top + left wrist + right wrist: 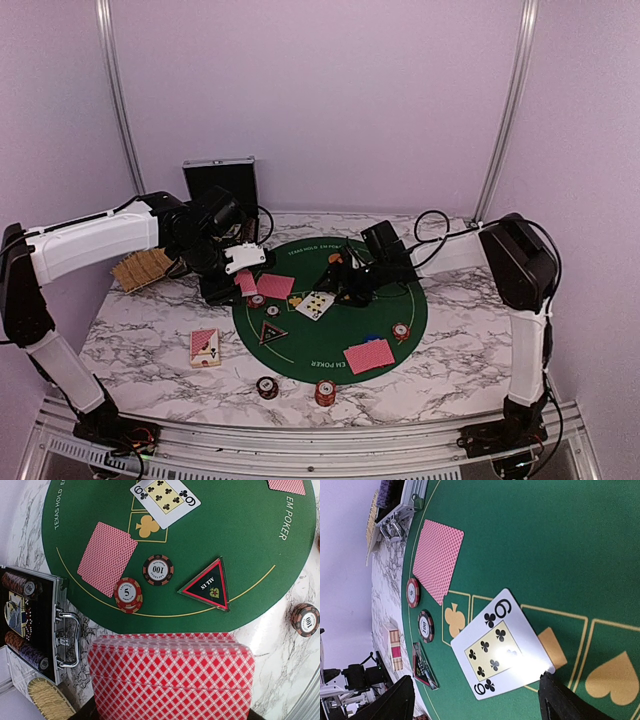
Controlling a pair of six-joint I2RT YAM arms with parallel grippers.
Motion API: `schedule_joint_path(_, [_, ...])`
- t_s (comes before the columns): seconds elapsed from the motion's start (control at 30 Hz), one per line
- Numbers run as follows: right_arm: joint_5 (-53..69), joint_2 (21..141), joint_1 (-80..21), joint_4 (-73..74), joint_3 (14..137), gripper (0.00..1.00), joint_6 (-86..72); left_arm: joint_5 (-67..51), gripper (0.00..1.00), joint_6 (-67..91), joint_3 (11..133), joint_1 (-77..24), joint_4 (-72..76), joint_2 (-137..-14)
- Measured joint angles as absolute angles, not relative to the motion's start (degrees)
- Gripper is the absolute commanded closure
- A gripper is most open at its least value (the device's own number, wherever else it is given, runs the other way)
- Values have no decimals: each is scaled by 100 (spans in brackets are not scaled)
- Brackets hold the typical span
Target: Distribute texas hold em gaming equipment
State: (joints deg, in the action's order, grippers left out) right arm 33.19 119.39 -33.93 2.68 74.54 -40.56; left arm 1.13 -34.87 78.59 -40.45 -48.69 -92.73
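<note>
My left gripper (243,262) hangs over the mat's left edge, shut on a deck of red-backed cards (170,675) that hides its fingers. Below it on the green mat (240,535) lie a face-down card (106,557), a red 5 chip (128,594), a dark 100 chip (158,570) and the black triangular All In button (207,585). A face-up six of clubs (502,642) lies on the mat between the fingers of my open right gripper (476,680); one fingertip (555,690) is at the card's corner. A second face-down card (368,355), a blue button (372,340) and a chip (401,330) sit front right.
The silver case (60,630) lies open left of the mat with chip rows inside, its lid (220,180) upright at the back. A card box (205,347) and two chip stacks (267,387) (325,392) sit on the marble in front of the mat. A woven pad (140,268) lies far left.
</note>
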Motion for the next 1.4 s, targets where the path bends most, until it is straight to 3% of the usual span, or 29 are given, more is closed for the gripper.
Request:
schedule_joint_path(0.33, [3310,12261,-3393,499,8053,16,-4005,113,100,-3487,7861,-4045,-4869,-9273])
schedule_joint_path(0.6, [3428,11872,-3472,325,7922,13,-4233,110,100,-3479,7865,-4045,-4871,-9273])
schedule_joint_path(1.0, [4388,11675,-4392,-1686,7719,11,-5699,104,100,-3428,7990,-4045,-4869,-9275])
schedule_joint_path(1.4, [4862,12241,-4576,-3389,7660,10,-7026,95,100,-3385,8025,-4045,-4869,-9275])
